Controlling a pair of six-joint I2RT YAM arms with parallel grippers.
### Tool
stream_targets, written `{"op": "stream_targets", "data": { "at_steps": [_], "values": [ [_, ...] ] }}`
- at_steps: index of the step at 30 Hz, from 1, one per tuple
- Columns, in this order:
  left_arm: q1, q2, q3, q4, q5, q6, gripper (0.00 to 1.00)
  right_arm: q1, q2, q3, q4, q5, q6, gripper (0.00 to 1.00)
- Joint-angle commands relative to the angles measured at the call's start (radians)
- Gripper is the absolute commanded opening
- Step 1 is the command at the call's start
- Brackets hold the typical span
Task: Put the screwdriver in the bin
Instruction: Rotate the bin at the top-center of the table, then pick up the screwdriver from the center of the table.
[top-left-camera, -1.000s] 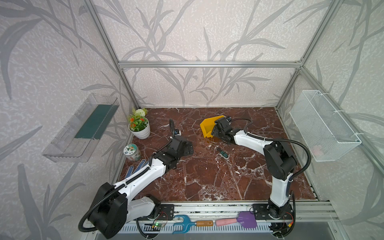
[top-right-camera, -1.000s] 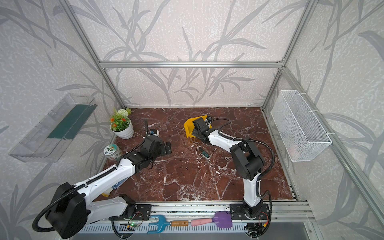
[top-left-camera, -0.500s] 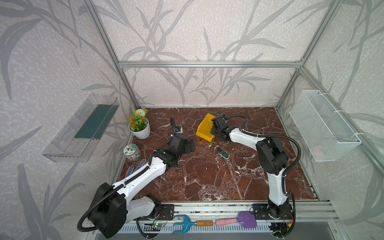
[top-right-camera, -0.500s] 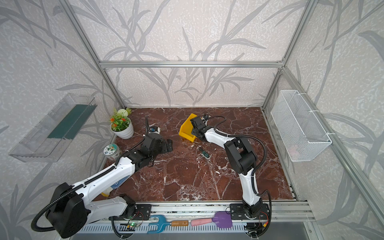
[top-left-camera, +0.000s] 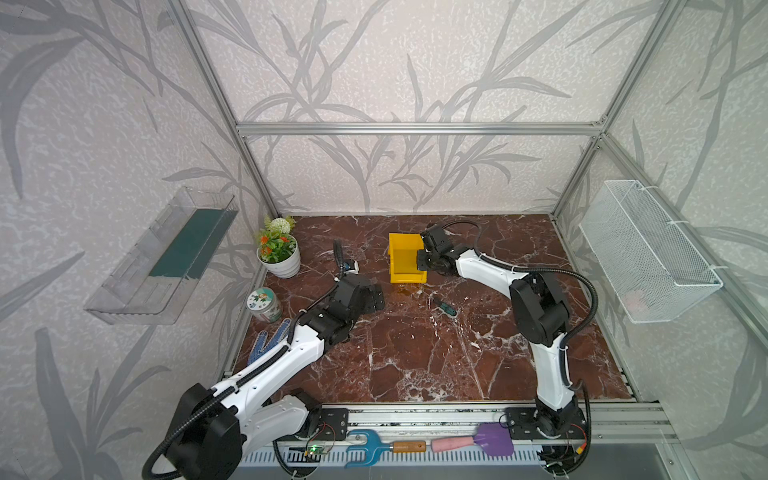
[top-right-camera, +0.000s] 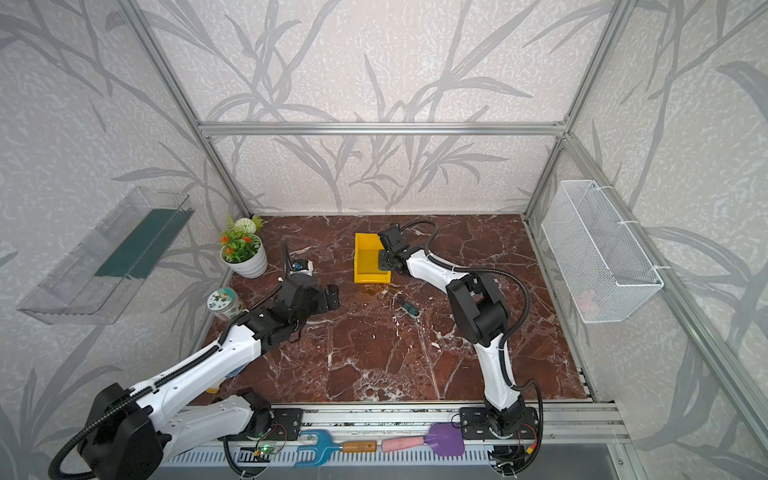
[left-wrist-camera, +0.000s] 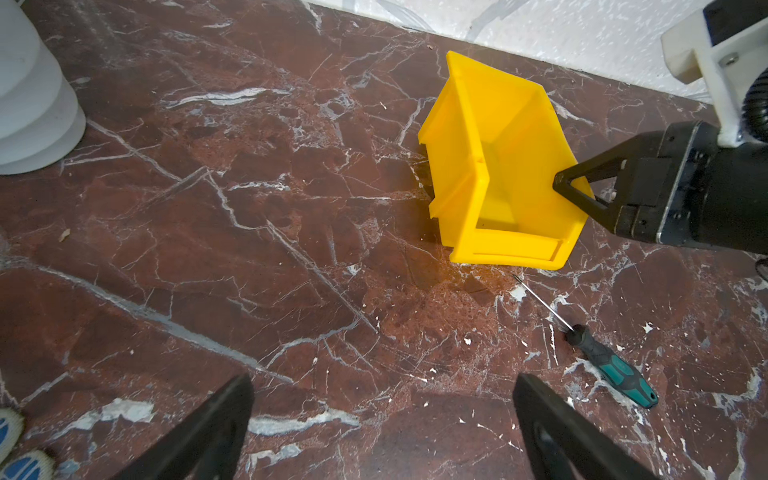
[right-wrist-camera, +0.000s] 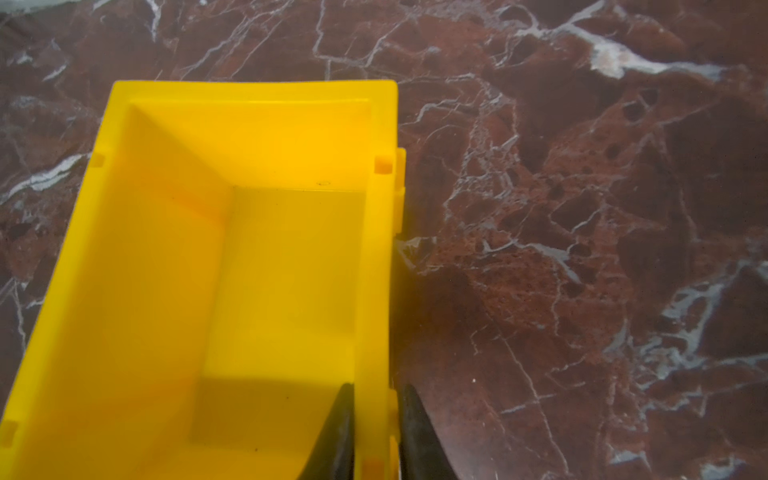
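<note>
The yellow bin stands upright on the marble floor, empty, its low front lip toward the near edge. My right gripper is shut on the bin's right side wall, one finger inside and one outside. The screwdriver lies flat just in front of the bin, to the right. In the left wrist view the screwdriver's shaft points at the bin. My left gripper is open and empty, left of both.
A potted plant, a round tin and a dotted glove line the left edge. A clear tray hangs on the left wall, a wire basket on the right. A blue hand fork and purple trowel lie on the front rail.
My right gripper has closed on the bin's side wall. The bin has turned from a skewed pose to face its lip toward the near edge. The left arm has barely moved.
</note>
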Motion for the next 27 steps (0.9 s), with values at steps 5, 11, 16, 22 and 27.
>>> {"op": "stream_targets", "data": {
  "at_steps": [5, 11, 16, 22, 27],
  "values": [
    [-0.004, -0.078, -0.042, -0.047, 0.006, -0.018, 0.99, 0.017, -0.033, -0.004, -0.092, -0.039, -0.180, 0.28],
    [-0.005, -0.106, -0.075, -0.010, 0.059, -0.029, 0.99, 0.018, -0.070, 0.001, -0.165, -0.053, -0.234, 0.39],
    [-0.010, -0.115, -0.064, -0.005, 0.139, -0.026, 0.99, 0.019, -0.253, -0.129, -0.157, -0.079, -0.274, 0.48],
    [-0.030, -0.126, -0.104, 0.124, 0.260, -0.031, 0.99, 0.016, -0.401, -0.378, -0.131, -0.052, -0.322, 0.54],
    [-0.052, -0.073, -0.111, 0.223, 0.323, -0.037, 0.99, 0.015, -0.397, -0.453, -0.158, -0.103, -0.335, 0.55]
  ]
}}
